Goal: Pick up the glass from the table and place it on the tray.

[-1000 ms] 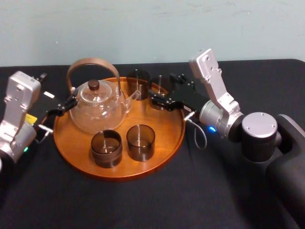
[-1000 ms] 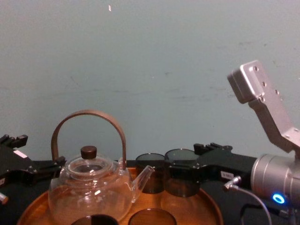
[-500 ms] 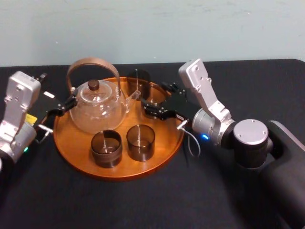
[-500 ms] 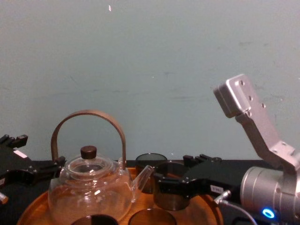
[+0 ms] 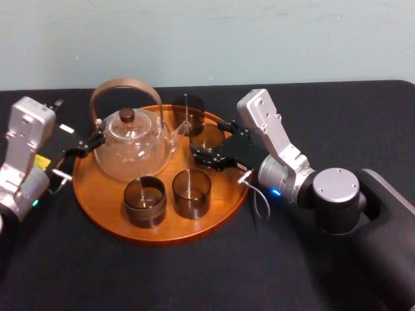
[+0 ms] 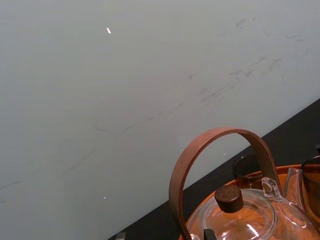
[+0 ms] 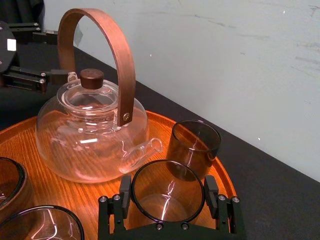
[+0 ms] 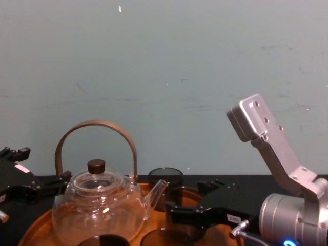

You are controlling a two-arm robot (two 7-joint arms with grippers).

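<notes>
A round orange-brown wooden tray (image 5: pixel 104 201) lies on the black table (image 5: pixel 194 278). My right gripper (image 5: pixel 209 148) reaches over the tray's right side and is shut on a smoky glass (image 7: pixel 167 192), with a finger (image 7: pixel 125 192) on each side of it. The held glass (image 5: pixel 211 138) sits low over the tray, just right of the teapot's spout; I cannot tell whether it touches the wood. My left gripper (image 5: pixel 84 148) stays at the tray's left edge beside the teapot, open and holding nothing.
A clear glass teapot (image 5: pixel 131 148) with a brown arched handle fills the tray's back left. Three more smoky glasses stand on the tray: one at the back (image 5: pixel 188 109) and two at the front (image 5: pixel 144 201), (image 5: pixel 191 192). A pale wall rises behind the table.
My right gripper has carried the glass from the tray's back right rim inward and down, toward the teapot's spout. The left arm and the other glasses have not moved.
</notes>
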